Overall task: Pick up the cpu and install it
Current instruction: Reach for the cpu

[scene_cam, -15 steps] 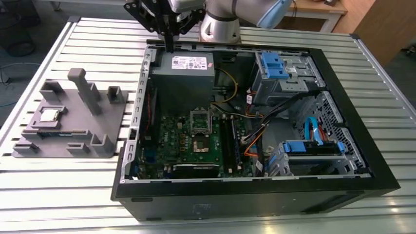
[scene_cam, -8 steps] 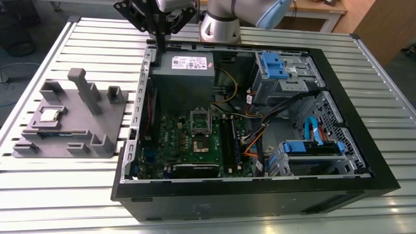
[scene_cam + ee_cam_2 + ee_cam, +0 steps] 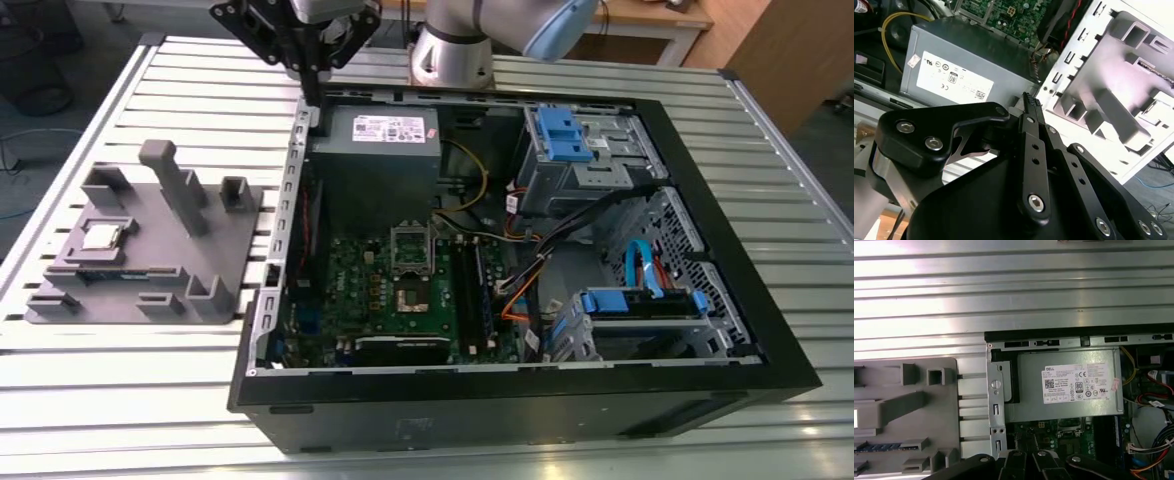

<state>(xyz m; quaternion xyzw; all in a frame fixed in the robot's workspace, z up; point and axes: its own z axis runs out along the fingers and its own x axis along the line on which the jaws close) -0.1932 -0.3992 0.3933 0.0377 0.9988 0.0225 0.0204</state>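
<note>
— Closest to us is the open computer case (image 3: pixel 534 405), with the big grey box (image 3: pixel 374 150) in its far corner.
— And the grey holder (image 3: pixel 234 250) beside it?
— On the exterior view's left.
— The gripper (image 3: pixel 311 95)?
— Above that far corner, fingers pressed together, empty.
— The cpu (image 3: pixel 104 236)?
— Flat on the holder, well apart from the gripper.

Slatted metal table (image 3: pixel 187 90) carried two things. Grey moulded fixture (image 3: pixel 238 245) sat flat on the exterior view's left. Open black computer case (image 3: pixel 534 412) lay just beside it on the exterior view's right, bare slats between them.
</note>
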